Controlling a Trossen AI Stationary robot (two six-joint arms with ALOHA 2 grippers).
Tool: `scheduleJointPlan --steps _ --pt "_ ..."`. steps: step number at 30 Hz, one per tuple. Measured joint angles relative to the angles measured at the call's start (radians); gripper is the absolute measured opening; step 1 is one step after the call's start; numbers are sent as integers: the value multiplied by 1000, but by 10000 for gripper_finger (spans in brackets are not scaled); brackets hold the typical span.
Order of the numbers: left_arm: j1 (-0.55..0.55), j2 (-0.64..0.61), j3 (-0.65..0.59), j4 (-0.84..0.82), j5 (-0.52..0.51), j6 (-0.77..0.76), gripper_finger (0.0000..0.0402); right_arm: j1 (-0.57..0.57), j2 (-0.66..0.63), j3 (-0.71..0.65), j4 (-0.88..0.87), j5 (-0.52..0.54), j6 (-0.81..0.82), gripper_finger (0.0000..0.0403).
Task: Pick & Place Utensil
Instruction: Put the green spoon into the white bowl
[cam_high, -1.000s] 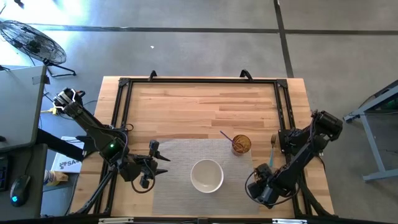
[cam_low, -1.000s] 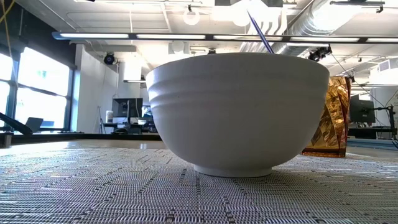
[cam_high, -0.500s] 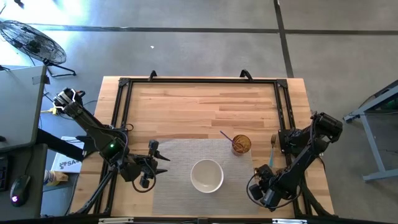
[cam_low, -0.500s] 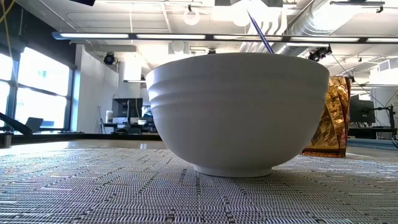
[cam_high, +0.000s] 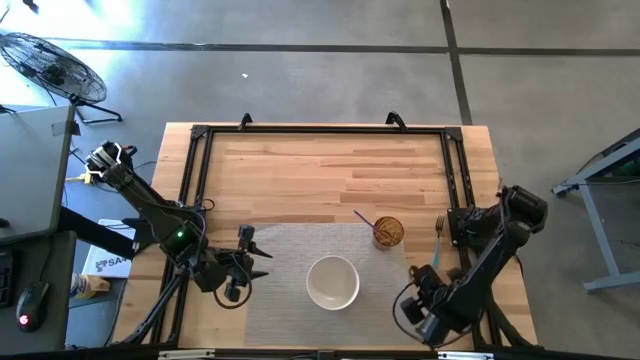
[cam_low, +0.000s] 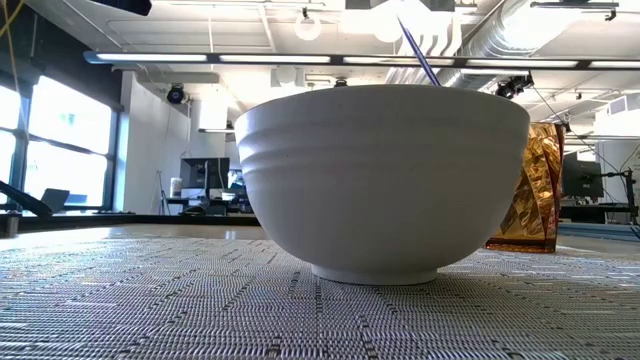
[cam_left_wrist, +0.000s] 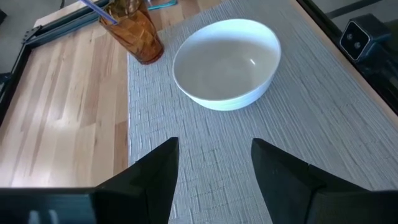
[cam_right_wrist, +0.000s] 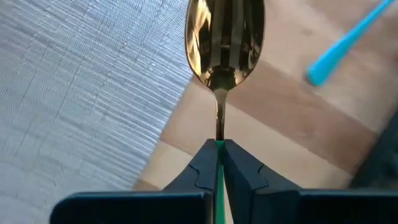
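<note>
A gold spoon (cam_right_wrist: 225, 37) with a green handle sticks out from my right gripper (cam_right_wrist: 219, 149), which is shut on it above the right edge of the grey placemat (cam_high: 290, 260). In the high view this gripper (cam_high: 418, 300) is right of the white bowl (cam_high: 332, 282), near the table's front. My left gripper (cam_left_wrist: 214, 168) stands open over the placemat's left part, pointing at the bowl (cam_left_wrist: 227, 62), with nothing between its fingers. My right gripper pinches the spoon's thin neck (cam_right_wrist: 219, 138) between its two fingers, just behind the spoon's bowl. The green handle (cam_right_wrist: 219, 180) runs back between the fingers. The fingers point steeply down and lie along the spoon, whose bowl end sticks out below them.
An amber glass (cam_high: 388, 232) with a purple straw stands on the placemat's far right corner. A gold fork (cam_high: 439, 228) lies on the wood to its right, and a light-blue handle (cam_right_wrist: 348, 43) lies near the spoon. Black rails (cam_high: 190, 180) frame the table.
My right arm has lifted its wrist and tipped the gripper slightly less steeply downward, and the hand has shifted slightly toward the table's near edge. The bowl and the glass have kept still.
</note>
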Motion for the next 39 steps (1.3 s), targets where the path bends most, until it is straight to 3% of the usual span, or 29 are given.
scheduleJointPlan --steps 6,25,32,39 --pt "0 0 23 -35 32 -26 197 -50 24 150 -22 16 -109 4" --pt "0 -1 42 -112 53 -101 197 -253 370 752 -125 18 -623 3" --pt "0 -1 42 -111 18 -98 197 -376 421 841 -113 -9 -850 2" --pt "0 -1 42 -129 24 -99 197 -457 431 803 -32 -50 -1001 6"
